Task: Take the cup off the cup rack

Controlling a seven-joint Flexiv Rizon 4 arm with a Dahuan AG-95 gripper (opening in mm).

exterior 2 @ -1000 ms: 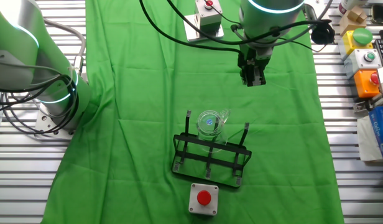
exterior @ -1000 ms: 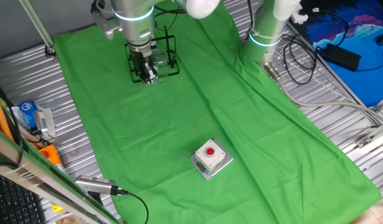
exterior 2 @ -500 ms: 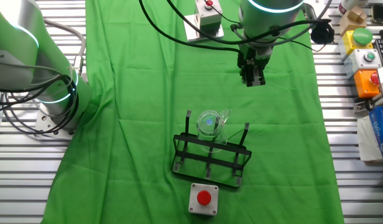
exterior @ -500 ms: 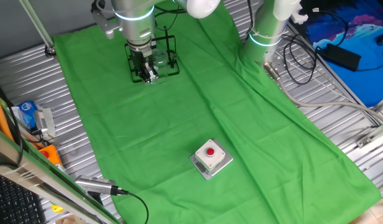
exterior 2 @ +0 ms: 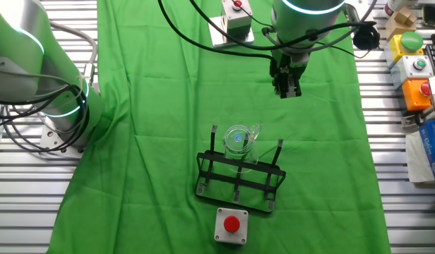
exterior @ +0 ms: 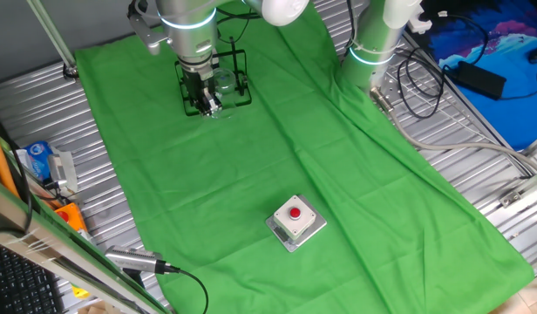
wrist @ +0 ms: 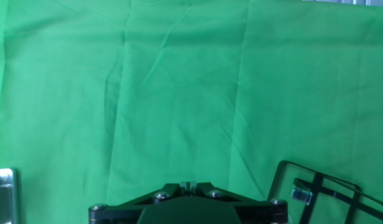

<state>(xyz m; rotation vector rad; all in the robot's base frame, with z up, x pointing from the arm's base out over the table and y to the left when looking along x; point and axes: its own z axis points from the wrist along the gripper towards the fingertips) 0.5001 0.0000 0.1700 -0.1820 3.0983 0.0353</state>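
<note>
- While the arm hangs over the green cloth [exterior 2: 168, 106], its gripper [exterior 2: 287, 87] is apart from the cup rack [exterior 2: 239, 182], above the cloth and holding nothing.
- The fingers are together: they look dark and close together in both fixed views, and the hand view shows only the gripper's body.
- The cup [exterior 2: 237, 143] sits on the rack, a clear glass between the upright pegs at the rack's far side as the other fixed view shows it.
- In one fixed view the gripper [exterior: 201, 94] overlaps the rack [exterior: 229, 83] and the cup [exterior: 223, 84] shows just beside it.
- A grey box with a red button [exterior 2: 231, 226] lies just beside the rack's base; another [exterior: 295, 221] lies well apart from the rack.
- The hand view catches only a corner of the rack [wrist: 316, 193].
</note>
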